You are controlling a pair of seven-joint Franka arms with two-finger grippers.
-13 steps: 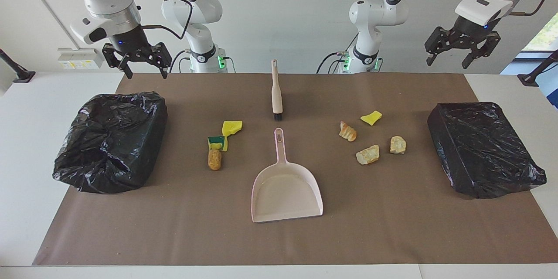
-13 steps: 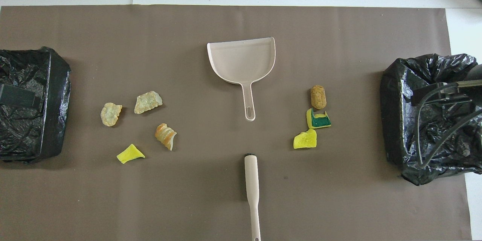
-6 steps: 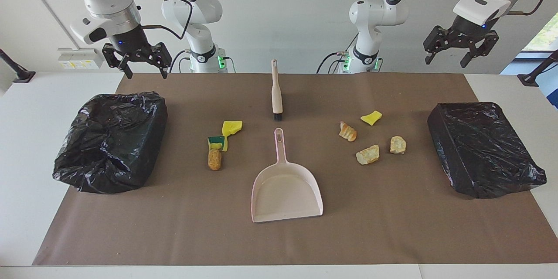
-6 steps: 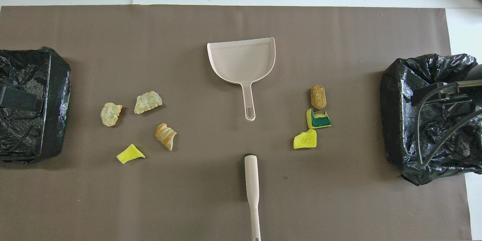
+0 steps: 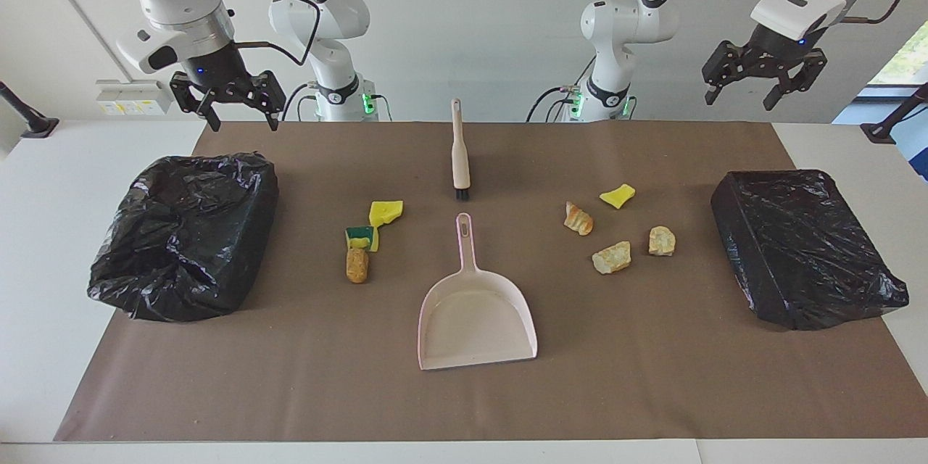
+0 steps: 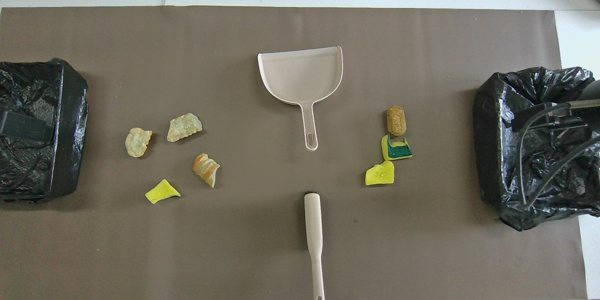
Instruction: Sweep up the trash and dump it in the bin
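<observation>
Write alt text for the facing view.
Seven trash scraps lie untouched around a dustpan and brush on a brown mat, a black-bagged bin at each end. Both arms' tools, left and right, hang open above.

No legible text, brand, number or sign is found on any item. Small yellow markings are seen on a white box (image 5: 132, 97) mounted at the wall near the right arm's end of the tabletop, but they cannot be read.
</observation>
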